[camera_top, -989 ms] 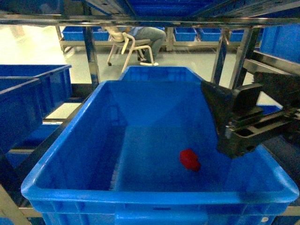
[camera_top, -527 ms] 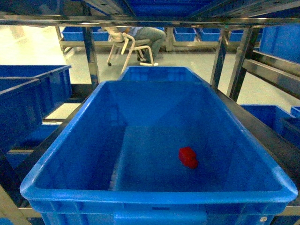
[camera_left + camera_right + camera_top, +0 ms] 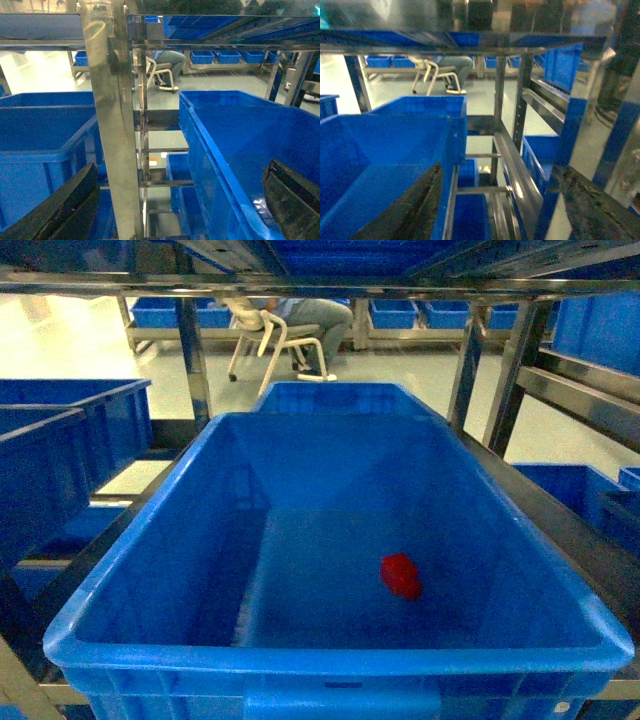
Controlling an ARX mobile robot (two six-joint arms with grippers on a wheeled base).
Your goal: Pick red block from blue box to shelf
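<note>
The right claw (image 3: 500, 210), jaws spread wide, hangs beside the blue box (image 3: 395, 145) and shelf (image 3: 520, 115) posts.

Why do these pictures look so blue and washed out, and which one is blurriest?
Head view: floor behind glares white, while the red block stays soft-edged. Left wrist view: shelf post mirrors its surroundings. Right wrist view: blurriest, smeared at top and right edge.

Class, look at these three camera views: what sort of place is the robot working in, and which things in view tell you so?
Probably a warehouse or factory storeroom. Steel shelf racks stand in rows, many identical blue plastic crates sit on them, and the floor beyond is bare and glossy. The red block lies in the blue box.
</note>
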